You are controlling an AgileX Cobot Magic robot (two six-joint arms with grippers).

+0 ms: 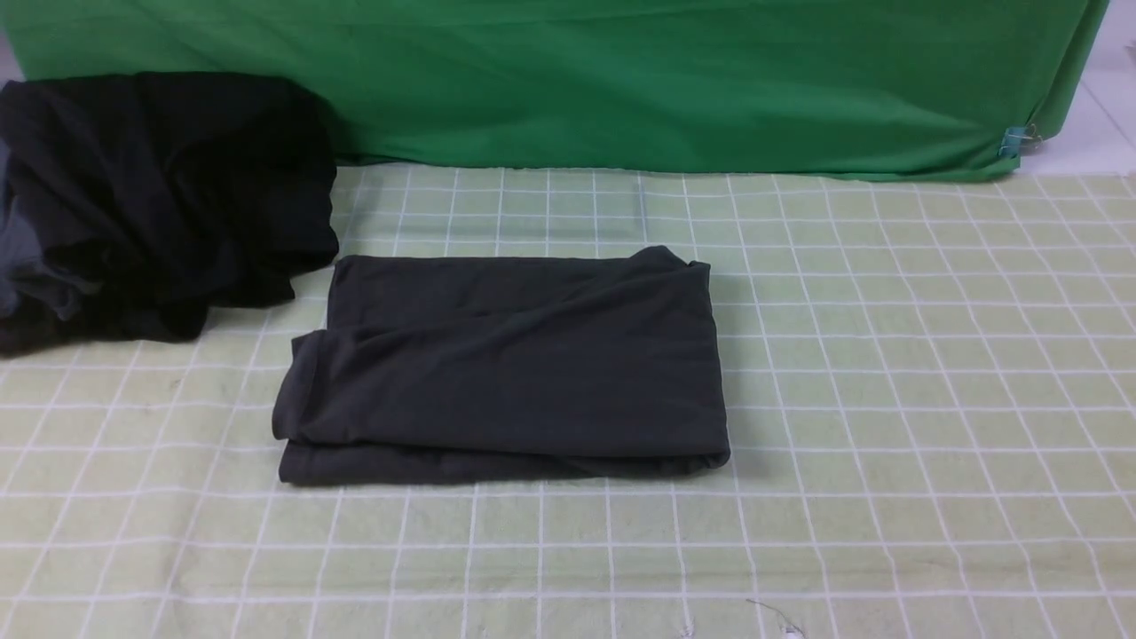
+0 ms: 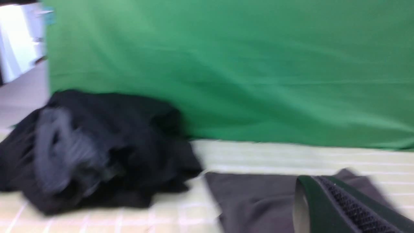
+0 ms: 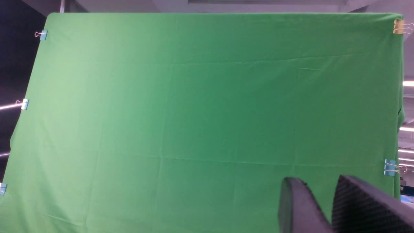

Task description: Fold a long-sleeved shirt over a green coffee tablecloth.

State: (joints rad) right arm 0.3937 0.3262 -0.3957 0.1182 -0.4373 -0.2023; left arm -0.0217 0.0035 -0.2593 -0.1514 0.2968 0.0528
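In the middle of the green coffee tablecloth (image 1: 887, 355), the long-sleeved shirt (image 1: 506, 364) lay folded into a flat charcoal rectangle; no print, label or writing showed on it. The pale cloth with its white grid covered the bench. A blacker bundle of clothes (image 1: 160, 204) sat just beside the shirt's far left corner. A plain green backdrop (image 1: 621, 80) hung behind, held by binder clips (image 3: 389, 167). The left claw (image 2: 336, 207) was shut, holding nothing. The right claw (image 3: 326, 207) pointed at the backdrop, fingers close together, holding nothing.
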